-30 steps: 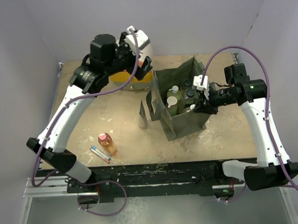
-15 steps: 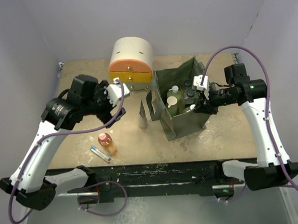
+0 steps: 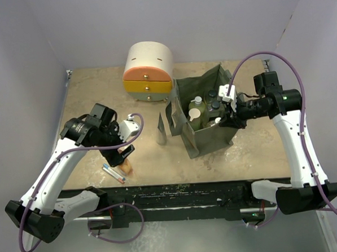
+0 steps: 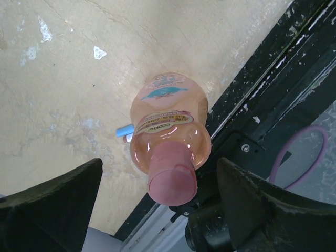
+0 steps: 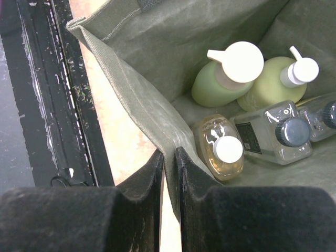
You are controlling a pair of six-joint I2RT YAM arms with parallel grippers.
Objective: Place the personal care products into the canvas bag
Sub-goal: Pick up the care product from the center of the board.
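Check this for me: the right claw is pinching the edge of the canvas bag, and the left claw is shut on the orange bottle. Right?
Not quite. The left claw is open, standing wide either side of the orange bottle without touching it, as the left wrist view shows. The right claw is pinching the edge of the canvas bag.

You had cloth, plastic and scuffed board.
Your canvas bag (image 5: 131, 37) was matt, coarse-woven olive cloth; the orange bottle (image 4: 168, 131) was glossy see-through plastic, its pink cap duller; the clear square bottles (image 5: 258, 134) shone; your tabletop (image 4: 79, 79) looked pale, rough and flecked; the black rail (image 5: 42, 105) had chipped paint.
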